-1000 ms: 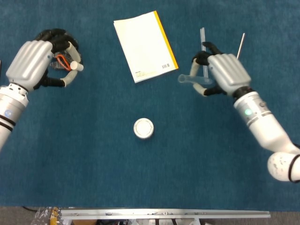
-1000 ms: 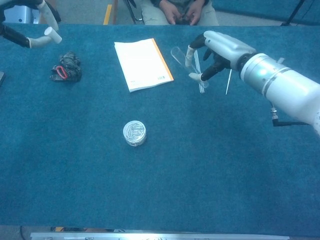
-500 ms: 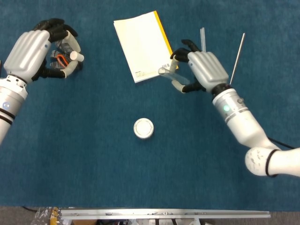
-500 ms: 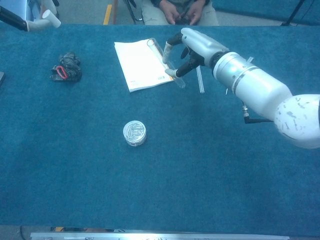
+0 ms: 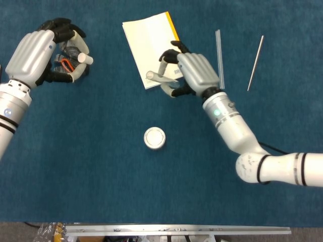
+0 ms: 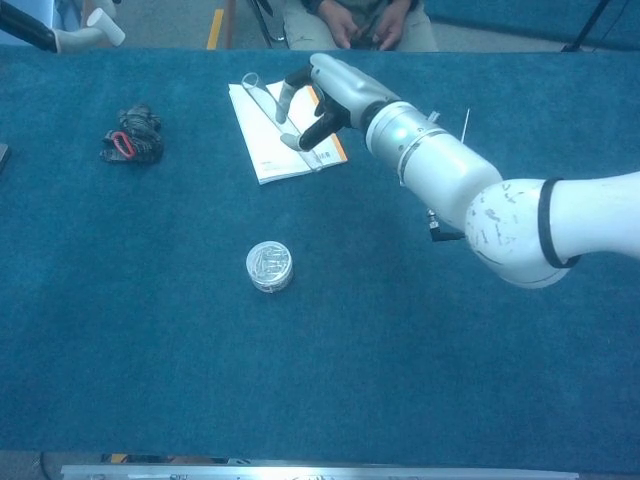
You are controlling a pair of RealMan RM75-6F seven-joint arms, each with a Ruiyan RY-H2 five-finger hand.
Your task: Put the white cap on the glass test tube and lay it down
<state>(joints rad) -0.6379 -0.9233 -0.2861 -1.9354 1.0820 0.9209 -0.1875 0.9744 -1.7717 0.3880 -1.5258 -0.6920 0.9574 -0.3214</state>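
Right hand (image 5: 194,70) carried test tube (image 5: 160,78) leftward over booklet (image 5: 151,43).

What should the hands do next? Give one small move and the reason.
Probably bring the left hand rightward toward the tube's open end. It holds the white cap far to the left, while the right hand holds the glass test tube above the booklet, open end pointing left. The two are still well apart.

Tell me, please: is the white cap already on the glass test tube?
No, the left hand holds the white cap far from the glass test tube in the right hand.
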